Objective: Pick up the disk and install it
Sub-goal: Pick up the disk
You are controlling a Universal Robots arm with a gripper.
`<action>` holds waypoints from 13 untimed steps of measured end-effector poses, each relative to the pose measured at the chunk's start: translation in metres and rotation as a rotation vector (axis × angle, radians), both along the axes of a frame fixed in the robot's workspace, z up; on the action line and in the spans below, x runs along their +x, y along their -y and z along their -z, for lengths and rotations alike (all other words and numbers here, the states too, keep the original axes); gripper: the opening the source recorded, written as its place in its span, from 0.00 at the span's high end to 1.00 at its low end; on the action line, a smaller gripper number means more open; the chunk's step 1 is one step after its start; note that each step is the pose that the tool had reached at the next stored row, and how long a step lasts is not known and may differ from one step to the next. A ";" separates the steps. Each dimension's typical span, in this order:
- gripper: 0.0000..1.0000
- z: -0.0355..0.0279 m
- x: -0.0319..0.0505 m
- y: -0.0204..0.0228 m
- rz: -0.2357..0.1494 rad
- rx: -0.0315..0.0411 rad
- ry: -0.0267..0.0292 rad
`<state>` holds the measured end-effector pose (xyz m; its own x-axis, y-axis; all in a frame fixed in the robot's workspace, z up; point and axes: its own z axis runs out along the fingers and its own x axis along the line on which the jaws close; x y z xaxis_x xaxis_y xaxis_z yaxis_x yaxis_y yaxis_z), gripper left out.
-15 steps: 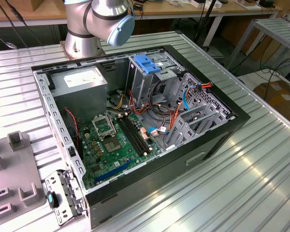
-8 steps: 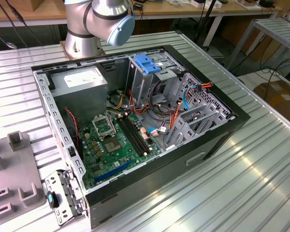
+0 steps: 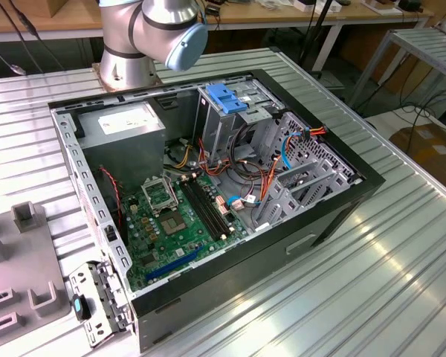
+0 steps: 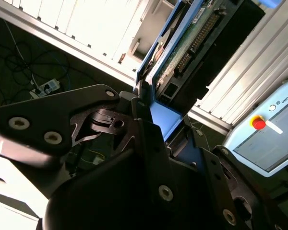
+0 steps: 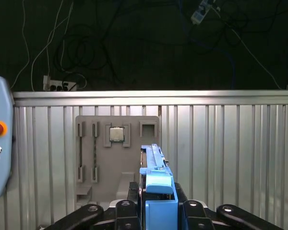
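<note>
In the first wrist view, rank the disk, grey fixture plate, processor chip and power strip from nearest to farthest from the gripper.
1. The disk, held edge-on between the fingers of the gripper.
2. The grey fixture plate, on the table behind the disk.
3. The processor chip, seated farther along that plate.
4. The power strip, on the floor past the table's edge.

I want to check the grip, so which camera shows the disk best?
The second wrist view: the disk shows its broad circuit-board face and blue rail, held in the gripper. The first wrist view shows the disk edge-on.
</note>
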<state>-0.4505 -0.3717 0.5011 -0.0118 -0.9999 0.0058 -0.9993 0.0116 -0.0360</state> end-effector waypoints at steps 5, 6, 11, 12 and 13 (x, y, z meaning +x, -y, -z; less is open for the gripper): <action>0.63 0.0000 0.0049 0.0000 0.000 0.0000 0.0000; 0.63 0.0000 0.0057 0.0000 0.000 0.0000 0.0000; 0.63 0.0000 0.0110 0.0000 0.000 0.0000 0.0000; 0.63 0.0000 0.0121 0.0000 0.000 0.0000 -0.0001; 0.63 0.0000 0.0130 0.0000 0.000 0.0000 0.0000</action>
